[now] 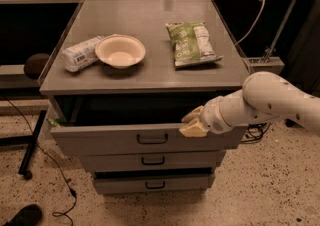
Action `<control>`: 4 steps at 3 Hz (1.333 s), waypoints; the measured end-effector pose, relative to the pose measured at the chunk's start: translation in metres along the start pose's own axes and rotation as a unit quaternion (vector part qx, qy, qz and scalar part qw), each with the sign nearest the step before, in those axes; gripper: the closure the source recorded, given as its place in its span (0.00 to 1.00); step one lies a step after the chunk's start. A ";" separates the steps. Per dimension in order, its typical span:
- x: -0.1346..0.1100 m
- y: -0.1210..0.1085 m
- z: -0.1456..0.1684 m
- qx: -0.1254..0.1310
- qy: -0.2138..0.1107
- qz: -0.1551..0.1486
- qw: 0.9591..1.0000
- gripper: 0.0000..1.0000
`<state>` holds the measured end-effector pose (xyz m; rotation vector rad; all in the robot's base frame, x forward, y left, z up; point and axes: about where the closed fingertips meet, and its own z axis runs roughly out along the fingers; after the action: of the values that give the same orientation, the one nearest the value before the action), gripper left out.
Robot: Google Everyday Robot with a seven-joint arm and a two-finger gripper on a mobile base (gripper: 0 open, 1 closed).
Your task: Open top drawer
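The top drawer (100, 141) of the grey metal cabinet is pulled partly out, with a dark gap above its flat front. Its small dark pull handle (152, 139) sits at the front's middle. My gripper (192, 123) comes in from the right on a white arm and rests at the drawer front's upper edge, right of the handle. Its pale fingertips hook over that edge. The drawer's inside is dark and mostly hidden.
Two narrower drawers sit below: the middle drawer (153, 160) and the bottom drawer (155, 184). On the cabinet top (150, 65) lie a white bowl (120, 51), a wrapped packet (81, 53) and a green chip bag (193, 43). A cable (45, 170) trails on the floor at left.
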<state>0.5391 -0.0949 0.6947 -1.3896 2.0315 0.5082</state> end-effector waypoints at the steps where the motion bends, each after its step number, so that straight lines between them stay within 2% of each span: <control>1: 0.000 0.000 0.000 0.000 0.000 0.000 1.000 0.27; 2: 0.008 0.013 0.004 -0.010 0.011 -0.009 1.000 0.04; 3: 0.022 0.036 0.004 -0.030 0.029 -0.019 0.999 0.00; 4: 0.032 0.056 0.000 -0.049 0.043 -0.026 0.998 0.19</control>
<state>0.4790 -0.0961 0.6720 -1.5416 2.0571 0.5399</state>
